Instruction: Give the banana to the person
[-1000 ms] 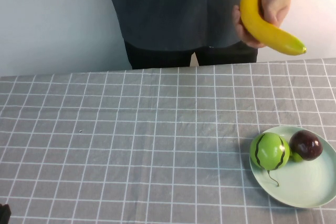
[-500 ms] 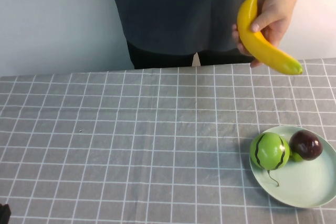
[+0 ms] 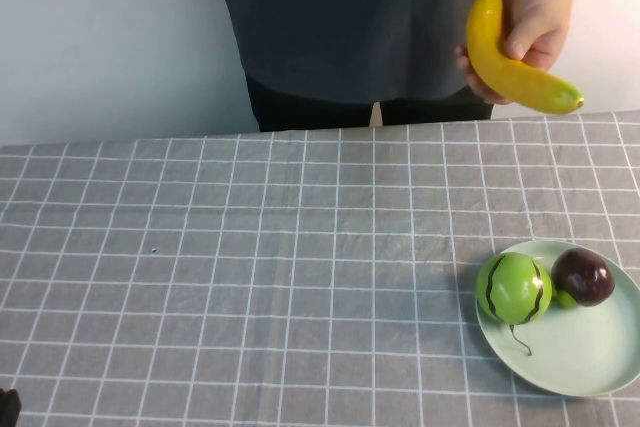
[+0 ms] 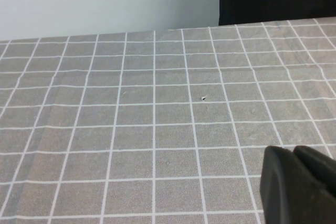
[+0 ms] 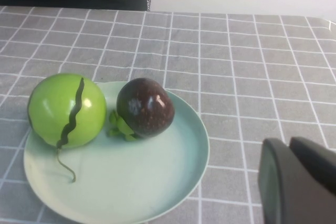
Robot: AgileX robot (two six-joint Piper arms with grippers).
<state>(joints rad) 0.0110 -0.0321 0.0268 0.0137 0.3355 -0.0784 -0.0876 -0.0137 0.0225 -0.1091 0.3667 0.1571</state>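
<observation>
One banana [image 3: 505, 62] sits in the person's [image 3: 360, 27] hand [image 3: 535, 22]; your plate [image 3: 590, 357] carries two fruits. Left gripper [image 4: 299, 187] and right gripper [image 5: 296, 182] each look closed, parked low over the table.

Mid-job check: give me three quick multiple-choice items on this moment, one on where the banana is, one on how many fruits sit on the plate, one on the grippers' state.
1. Where is the banana?
A. on the plate
B. in the person's hand
C. on the tablecloth

2. How many fruits sit on the plate?
A. one
B. two
C. three

3. What do the grippers hold?
A. nothing
B. the banana
C. the plate

Key:
1 B: the banana is gripped by the person's hand above the table's far edge.
2 B: the pale green plate carries a green striped fruit and a dark purple fruit.
3 A: the left gripper and the right gripper sit low, shut on nothing.
</observation>
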